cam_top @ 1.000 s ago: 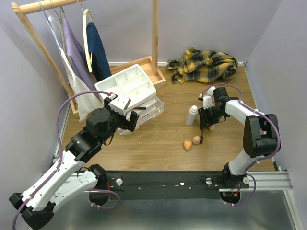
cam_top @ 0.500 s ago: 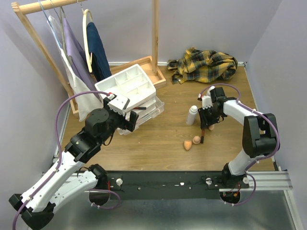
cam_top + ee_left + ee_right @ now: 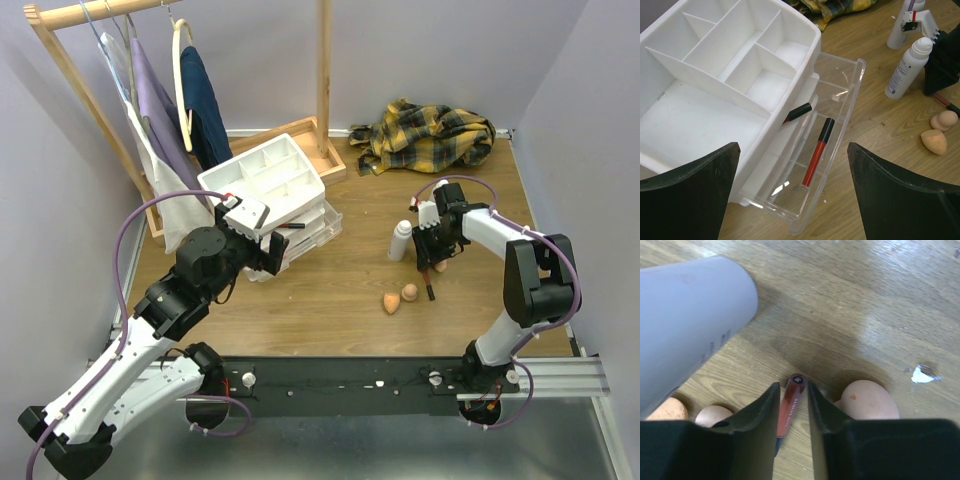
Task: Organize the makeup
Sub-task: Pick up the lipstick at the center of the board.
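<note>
Red cosmetic stick lies on the wooden counter, right between the fingers of your right gripper. They sit close on both sides, but I cannot tell whether they already pinch it. Close squarely on the barrel and lift straight up. Mind the peach sponge just outside one finger and the white bottle beyond the other. Farther off, your left gripper hangs wide apart over the clear drawer, where a black-capped stick already lies.
</note>
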Controlling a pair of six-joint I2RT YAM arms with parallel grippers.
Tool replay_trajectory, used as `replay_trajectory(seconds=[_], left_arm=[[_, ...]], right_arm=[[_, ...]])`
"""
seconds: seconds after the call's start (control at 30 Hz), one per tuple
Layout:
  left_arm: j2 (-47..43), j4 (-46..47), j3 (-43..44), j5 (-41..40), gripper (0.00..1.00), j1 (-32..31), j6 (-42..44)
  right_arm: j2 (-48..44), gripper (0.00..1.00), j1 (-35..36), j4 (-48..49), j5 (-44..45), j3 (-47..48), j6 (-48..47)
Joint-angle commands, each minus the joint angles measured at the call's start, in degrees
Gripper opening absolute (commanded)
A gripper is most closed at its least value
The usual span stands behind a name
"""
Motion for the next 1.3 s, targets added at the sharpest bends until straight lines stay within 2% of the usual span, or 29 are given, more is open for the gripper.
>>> replay_trajectory(seconds=[0.0,0.2,0.33,0.43,0.83,1.27], left_arm=[[-0.62,1.52,-0.22,1.48,0.98,0.59,-0.38],[-0.53,1.52,-0.22,1.57,0.98,0.77,-0.47],[-0.35,1.61,-0.22,1.83,0.98,0.86,-0.47],[-0.27,1.61,-0.30,1.92,0.98,0.94,-0.47],[0.00,1.70,-0.39,2.18,0.99,1.12,-0.47],[1.32,2.75,-0.57,8.68,0.99,1.82,-1.78]], right_arm=[[1.51,0.39,0.87,0.41,1.52,-0.68,-0.19],[1.60,0.36,1.31,1.03,3.18,-1.29,-0.46],[1.42,0.17,1.40,1.29,3.89,-1.82,-0.72],[0.55,0.10,1.31,1.21,3.10,-1.82,-0.72],[-10.26,0.00,0.70,0.68,-2.52,-2.70,-2.12],[-26.86,0.00,-6.60,-2.04,-11.13,-2.53,-5.55]])
